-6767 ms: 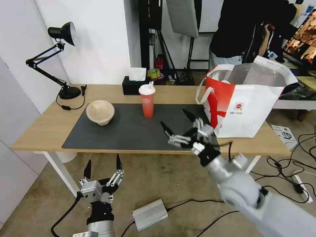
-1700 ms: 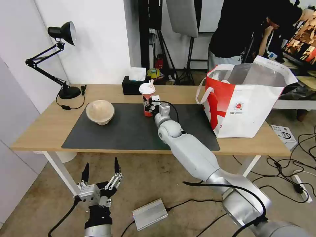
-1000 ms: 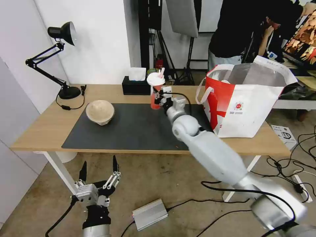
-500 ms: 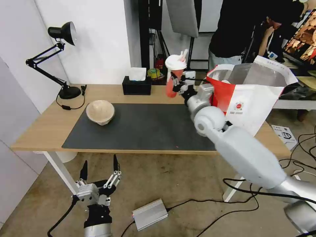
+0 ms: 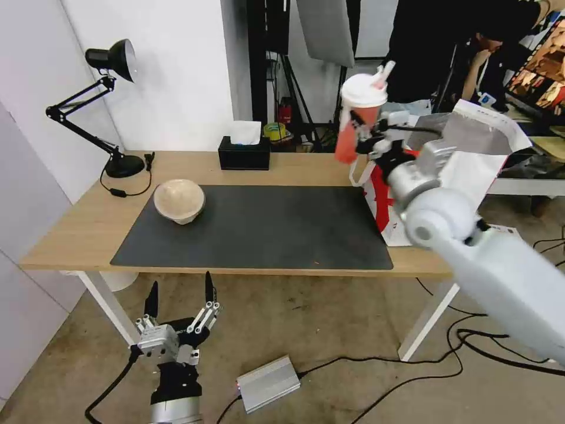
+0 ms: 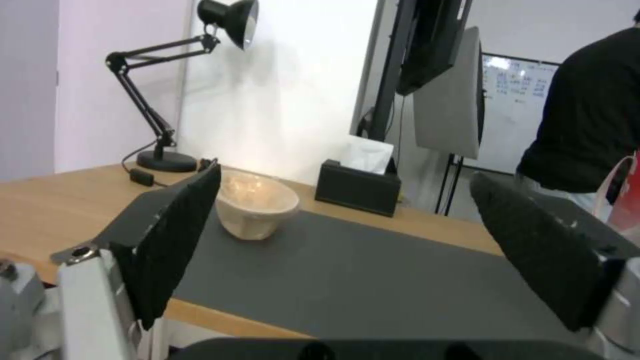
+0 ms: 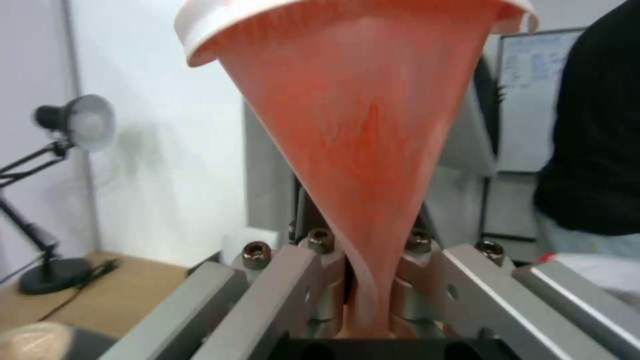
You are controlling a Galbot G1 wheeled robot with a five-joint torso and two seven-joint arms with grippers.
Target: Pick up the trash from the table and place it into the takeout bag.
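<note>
Black articulated desk lamp (image 5: 112, 59) — round base near the desktop's far-left corner. Black rectangular tissue box (image 5: 244, 158) with white tissue protruding — at the far edge, near its middle. Silver metal power-supply box (image 5: 268, 383) and black cables (image 5: 506, 347) on the concrete floor.

A lab or studio: a bench (image 5: 88, 229), light stands (image 5: 294, 88), a whiteboard (image 6: 517, 112) and loose cables (image 5: 471, 347) on concrete floor (image 5: 306, 318).
</note>
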